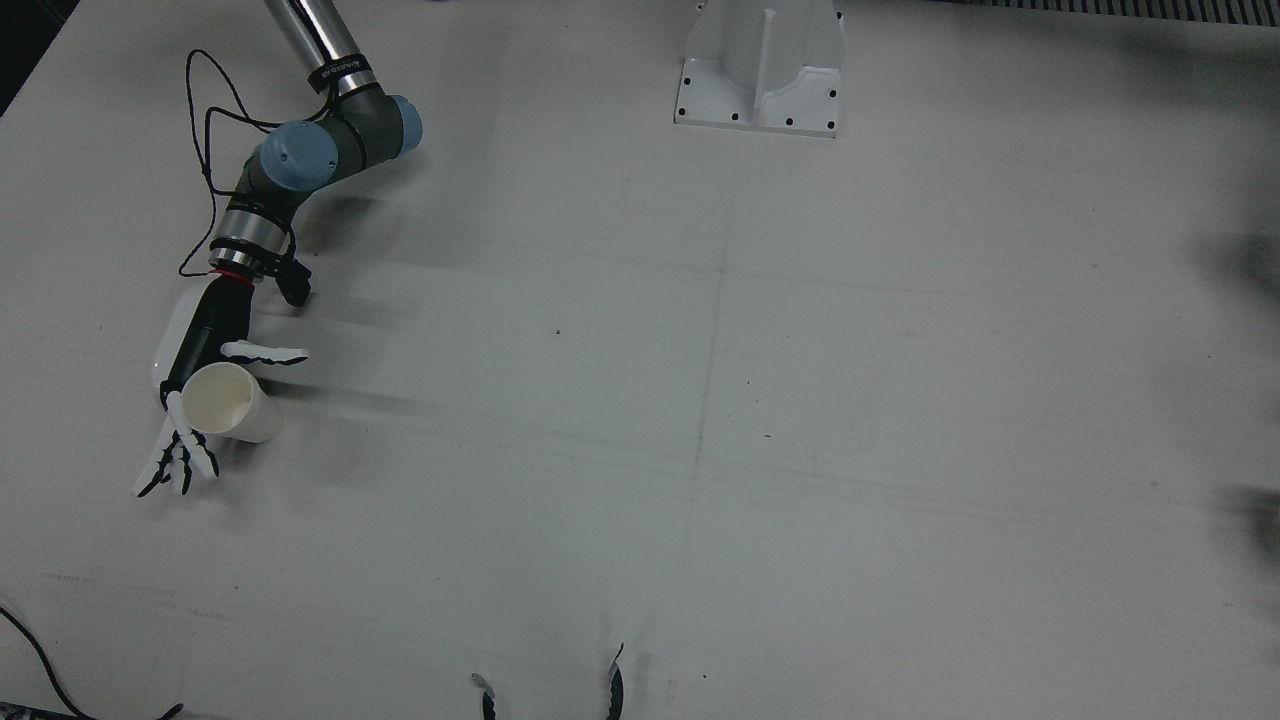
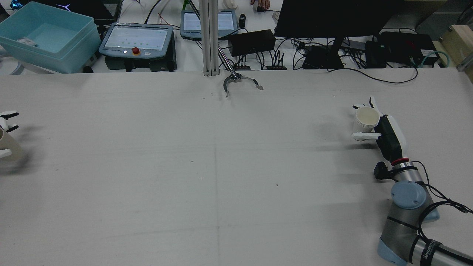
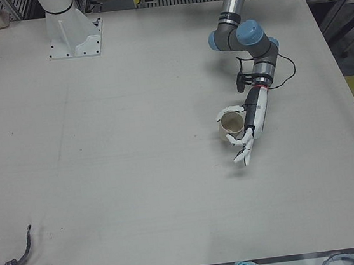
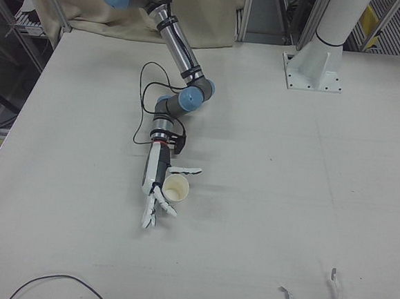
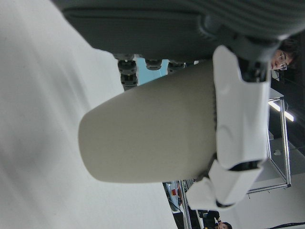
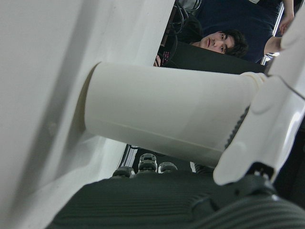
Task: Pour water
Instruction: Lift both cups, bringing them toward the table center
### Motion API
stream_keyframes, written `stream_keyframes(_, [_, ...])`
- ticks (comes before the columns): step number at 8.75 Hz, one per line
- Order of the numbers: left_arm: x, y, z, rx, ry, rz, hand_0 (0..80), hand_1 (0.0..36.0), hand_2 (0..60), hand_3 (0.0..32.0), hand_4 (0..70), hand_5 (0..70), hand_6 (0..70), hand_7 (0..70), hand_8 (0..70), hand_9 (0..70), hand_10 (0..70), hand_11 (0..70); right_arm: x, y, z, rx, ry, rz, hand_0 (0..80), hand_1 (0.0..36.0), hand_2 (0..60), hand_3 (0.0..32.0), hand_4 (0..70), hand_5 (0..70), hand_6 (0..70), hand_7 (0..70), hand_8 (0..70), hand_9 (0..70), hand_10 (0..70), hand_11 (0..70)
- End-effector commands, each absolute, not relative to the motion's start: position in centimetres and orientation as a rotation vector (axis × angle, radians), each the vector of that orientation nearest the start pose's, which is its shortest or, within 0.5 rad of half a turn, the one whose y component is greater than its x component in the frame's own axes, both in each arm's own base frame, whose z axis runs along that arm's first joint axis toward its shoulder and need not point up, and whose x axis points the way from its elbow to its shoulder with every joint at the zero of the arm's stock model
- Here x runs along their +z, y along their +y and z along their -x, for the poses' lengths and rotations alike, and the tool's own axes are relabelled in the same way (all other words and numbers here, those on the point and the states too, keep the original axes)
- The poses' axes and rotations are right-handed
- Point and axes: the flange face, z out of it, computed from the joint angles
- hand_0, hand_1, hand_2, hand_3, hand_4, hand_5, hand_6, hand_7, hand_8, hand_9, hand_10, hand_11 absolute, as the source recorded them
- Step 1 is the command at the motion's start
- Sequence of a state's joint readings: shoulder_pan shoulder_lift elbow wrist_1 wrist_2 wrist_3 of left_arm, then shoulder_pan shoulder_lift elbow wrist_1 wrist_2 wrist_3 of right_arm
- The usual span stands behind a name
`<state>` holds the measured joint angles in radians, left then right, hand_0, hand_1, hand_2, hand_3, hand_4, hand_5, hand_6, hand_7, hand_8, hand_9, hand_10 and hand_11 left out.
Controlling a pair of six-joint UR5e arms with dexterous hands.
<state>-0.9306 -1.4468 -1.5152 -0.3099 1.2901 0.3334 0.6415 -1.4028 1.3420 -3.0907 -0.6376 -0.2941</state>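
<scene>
A white cup (image 1: 232, 402) stands upright on the table at the robot's right side; it also shows in the rear view (image 2: 366, 118) and the right-front view (image 4: 176, 188). My right hand (image 1: 200, 340) is open beside it, with the thumb on one side and the fingers stretched straight past the other. In the right hand view the cup (image 6: 162, 109) rests on the table against my thumb. A beige cup (image 3: 232, 123) sits in my left hand (image 3: 251, 116), with thumb and one finger curled round it. The rear view cuts this cup (image 2: 6, 146) off at the edge.
A white pedestal (image 1: 760, 70) stands at the far edge. A metal clamp (image 2: 240, 81) lies at the operators' edge of the table. A teal bin (image 2: 48, 35), teach pendants and a monitor sit beyond that edge. A black cable (image 1: 40, 670) crosses a table corner.
</scene>
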Motion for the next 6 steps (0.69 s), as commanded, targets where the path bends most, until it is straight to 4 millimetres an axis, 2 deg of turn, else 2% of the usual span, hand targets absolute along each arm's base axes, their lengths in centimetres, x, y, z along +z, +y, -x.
stream_keyframes(1, [74.5, -44.7, -13.0, -1.75, 2.074, 0.057, 59.6, 36.0, 60.0, 0.0, 24.6, 70.0, 2.0, 22.6, 1.2, 4.0, 8.9, 16.7, 69.8, -48.6, 29.5, -2.351, 2.355, 0.36, 54.3, 12.4, 6.0, 0.0, 24.1, 66.6, 32.5, 51.0, 40.7, 57.5, 14.8, 22.9])
stream_keyframes(2, [74.4, -44.8, -12.6, -1.752, 2.08, 0.05, 60.4, 36.0, 60.0, 0.0, 25.2, 70.0, 2.3, 22.9, 1.2, 4.1, 8.9, 16.7, 69.5, -48.7, 29.7, -2.35, 2.364, 0.366, 54.5, 16.7, 29.9, 0.0, 27.5, 70.0, 48.7, 59.6, 51.7, 70.0, 19.1, 29.1])
stream_keyframes(3, [74.4, -44.9, -12.3, -1.756, 2.083, 0.042, 60.3, 36.0, 60.0, 0.0, 25.2, 70.0, 2.4, 23.1, 1.2, 4.2, 8.9, 16.7, 69.0, -48.8, 29.9, -2.344, 2.368, 0.365, 53.7, 23.6, 60.0, 0.0, 26.9, 70.0, 50.7, 60.2, 52.0, 70.0, 18.6, 28.7])
stream_keyframes(4, [74.4, -44.8, -12.2, -1.756, 2.081, 0.043, 60.3, 36.0, 60.0, 0.0, 25.1, 70.0, 2.1, 22.9, 1.3, 4.2, 8.9, 16.7, 68.3, -49.0, 30.0, -2.335, 2.375, 0.365, 52.7, 28.0, 60.0, 0.0, 26.4, 70.0, 52.3, 60.9, 52.2, 70.0, 18.3, 28.6])
stream_keyframes(5, [73.5, -45.1, -12.5, -1.743, 2.102, 0.057, 61.5, 36.0, 60.0, 0.0, 25.4, 70.0, 2.1, 23.0, 1.3, 4.1, 8.7, 16.5, 64.3, -50.1, 28.7, -2.286, 2.393, 0.425, 54.6, 32.8, 60.0, 0.0, 25.2, 70.0, 51.4, 59.8, 50.3, 67.3, 16.1, 25.8])
stream_keyframes(6, [71.7, -45.8, -13.2, -1.724, 2.121, 0.066, 63.4, 36.0, 60.0, 0.0, 26.4, 70.0, 3.4, 24.2, 1.3, 4.4, 8.8, 16.7, 58.2, -50.4, 26.7, -2.272, 2.42, 0.529, 53.3, 31.1, 60.0, 0.0, 24.0, 70.0, 47.8, 56.0, 48.0, 64.4, 15.1, 24.2])
